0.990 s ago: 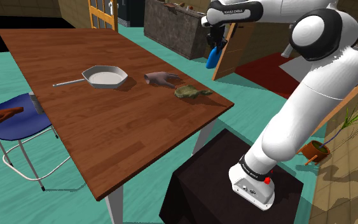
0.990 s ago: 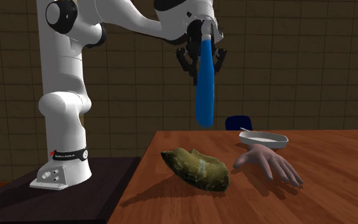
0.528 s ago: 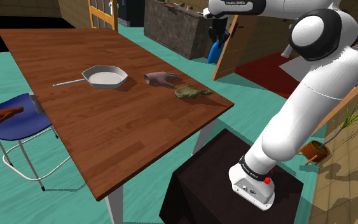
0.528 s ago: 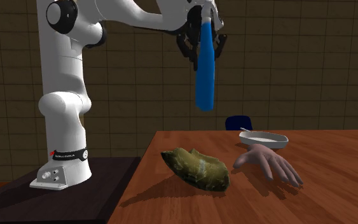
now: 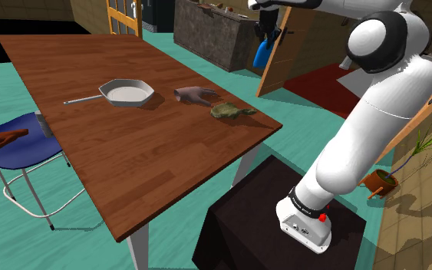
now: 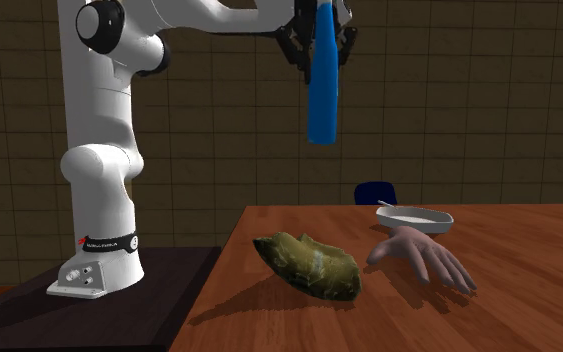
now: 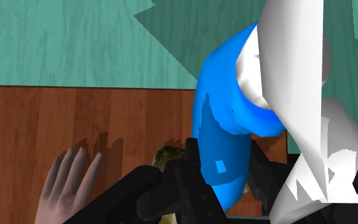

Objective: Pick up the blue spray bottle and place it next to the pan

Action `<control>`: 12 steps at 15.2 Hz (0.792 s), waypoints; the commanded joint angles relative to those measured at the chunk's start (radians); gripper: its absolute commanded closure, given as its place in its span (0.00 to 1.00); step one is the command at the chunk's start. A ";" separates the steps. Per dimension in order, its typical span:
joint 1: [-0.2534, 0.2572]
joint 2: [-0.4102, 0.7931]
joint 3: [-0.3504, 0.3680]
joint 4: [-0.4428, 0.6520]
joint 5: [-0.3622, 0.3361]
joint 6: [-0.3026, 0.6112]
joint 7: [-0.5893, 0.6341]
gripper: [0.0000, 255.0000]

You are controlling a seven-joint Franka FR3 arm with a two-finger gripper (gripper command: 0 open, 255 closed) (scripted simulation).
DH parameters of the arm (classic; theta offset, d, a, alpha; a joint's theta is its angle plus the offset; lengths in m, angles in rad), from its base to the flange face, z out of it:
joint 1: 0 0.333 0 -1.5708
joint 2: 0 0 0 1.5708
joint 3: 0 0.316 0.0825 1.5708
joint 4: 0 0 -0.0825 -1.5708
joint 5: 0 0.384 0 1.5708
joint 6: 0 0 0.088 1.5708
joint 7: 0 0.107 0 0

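Tool (image 6: 320, 55) clasps bottle (image 6: 322, 100); shoulder view shows distant pan (image 5: 128, 93).

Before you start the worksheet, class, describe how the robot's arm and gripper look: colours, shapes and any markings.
The arm is glossy white, built of thick rounded segments with dark grey round caps at the joints. Near its foot runs a black band with small white lettering; a red dot sits on the base. The gripper is all black and two-fingered.
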 commanded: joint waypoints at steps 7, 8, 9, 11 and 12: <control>-0.007 0.043 -0.005 0.156 0.023 -0.106 -0.051 1.00; -0.007 0.046 -0.005 0.164 0.025 -0.111 -0.054 1.00; 0.007 0.036 0.006 0.143 0.016 -0.108 -0.026 1.00; 0.034 0.021 0.028 0.104 0.003 -0.103 0.028 1.00; 0.047 0.015 0.039 0.088 -0.002 -0.101 0.054 1.00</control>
